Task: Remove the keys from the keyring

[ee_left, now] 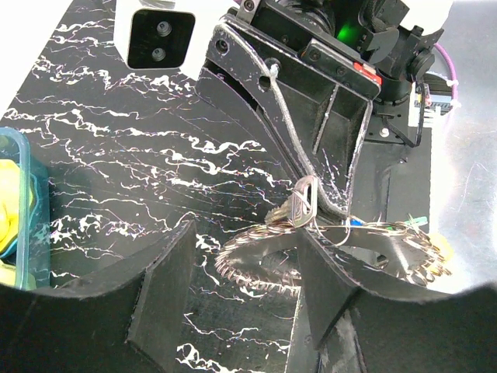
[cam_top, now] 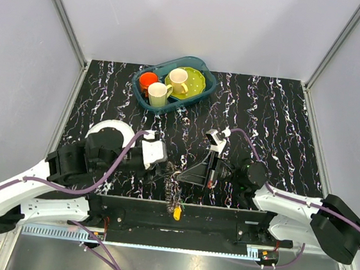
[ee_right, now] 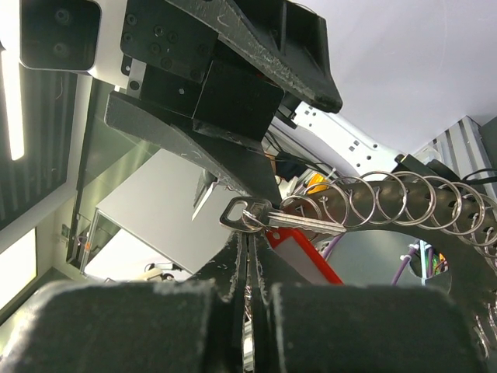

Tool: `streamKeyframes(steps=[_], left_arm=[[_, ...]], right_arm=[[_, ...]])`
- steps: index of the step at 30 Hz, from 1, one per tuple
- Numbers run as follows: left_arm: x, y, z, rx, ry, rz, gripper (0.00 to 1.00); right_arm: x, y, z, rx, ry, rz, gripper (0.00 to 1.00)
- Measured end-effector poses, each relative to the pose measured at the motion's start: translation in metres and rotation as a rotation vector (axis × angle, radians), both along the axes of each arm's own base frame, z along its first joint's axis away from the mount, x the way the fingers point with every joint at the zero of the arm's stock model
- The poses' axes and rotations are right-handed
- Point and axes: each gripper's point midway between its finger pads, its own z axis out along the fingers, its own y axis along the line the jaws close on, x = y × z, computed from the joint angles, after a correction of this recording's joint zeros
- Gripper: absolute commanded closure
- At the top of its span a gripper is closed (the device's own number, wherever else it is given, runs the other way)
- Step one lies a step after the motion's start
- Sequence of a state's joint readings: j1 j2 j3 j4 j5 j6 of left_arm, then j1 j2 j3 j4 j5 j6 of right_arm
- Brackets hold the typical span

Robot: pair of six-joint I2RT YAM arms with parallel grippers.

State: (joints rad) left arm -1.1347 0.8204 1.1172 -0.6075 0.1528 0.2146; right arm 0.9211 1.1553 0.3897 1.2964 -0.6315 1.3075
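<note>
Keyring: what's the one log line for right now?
left gripper: open over keyring | right gripper: shut on key | key: on keyring

The keyring (ee_right: 404, 203) is thin bright metal wire, glossy. The key (ee_right: 283, 221) is silvery metal, smooth and shiny. The fingers (ee_left: 165, 299) look like matt black plastic, scuffed and grainy. The tabletop (ee_left: 140, 155) is black with white veining, faintly glossy.

The keyring (cam_top: 174, 189) is found at the middle of the near edge of the worktop (cam_top: 284, 120). Behind it, at the far edge, a tub (cam_top: 190, 102) is set, with mugs (cam_top: 160, 94) and a plate (cam_top: 197, 79) in it.
</note>
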Motion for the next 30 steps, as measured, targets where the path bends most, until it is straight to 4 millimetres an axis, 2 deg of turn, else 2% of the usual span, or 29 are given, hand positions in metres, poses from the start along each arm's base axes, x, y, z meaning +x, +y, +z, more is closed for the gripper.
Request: streamKeyframes(steps=[20,30], left_arm=[[0.003,0.004,-0.001,0.034,0.013,0.019,0.4],[0.017,0.003,0.001,0.071,0.013,0.096,0.39]], right_arm=[[0.003,0.006,-0.005,-0.01,-0.002,0.012,1.0],[0.013,0.007,-0.002,0.003,0.017,-0.036,1.0]])
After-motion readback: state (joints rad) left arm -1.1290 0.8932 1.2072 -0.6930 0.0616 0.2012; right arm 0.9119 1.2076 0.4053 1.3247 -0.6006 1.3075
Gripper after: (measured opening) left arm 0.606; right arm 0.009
